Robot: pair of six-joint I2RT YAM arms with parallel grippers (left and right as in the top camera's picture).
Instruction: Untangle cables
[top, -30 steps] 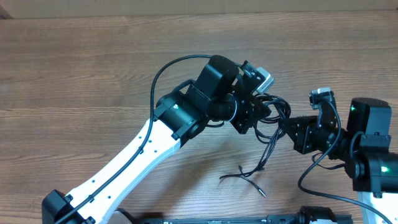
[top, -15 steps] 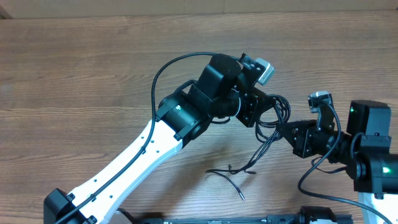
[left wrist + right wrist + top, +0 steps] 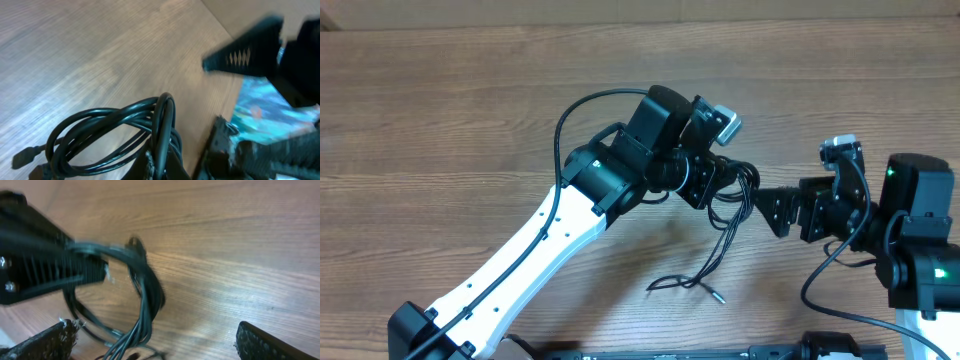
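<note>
Cables [image 3: 718,245] hang in a looped bundle from the left gripper [image 3: 724,184], whose jaws are closed on them; the loops bulge toward 9 o'clock in the left wrist view; loose strands drop toward 7 o'clock above the table [image 3: 440,100], where a silver tip [image 3: 717,294] dangles; the right gripper [image 3: 765,208] sits at 3 o'clock of the bundle, spread wide, its fingers [image 3: 45,340] well apart and gripping nothing.
</note>
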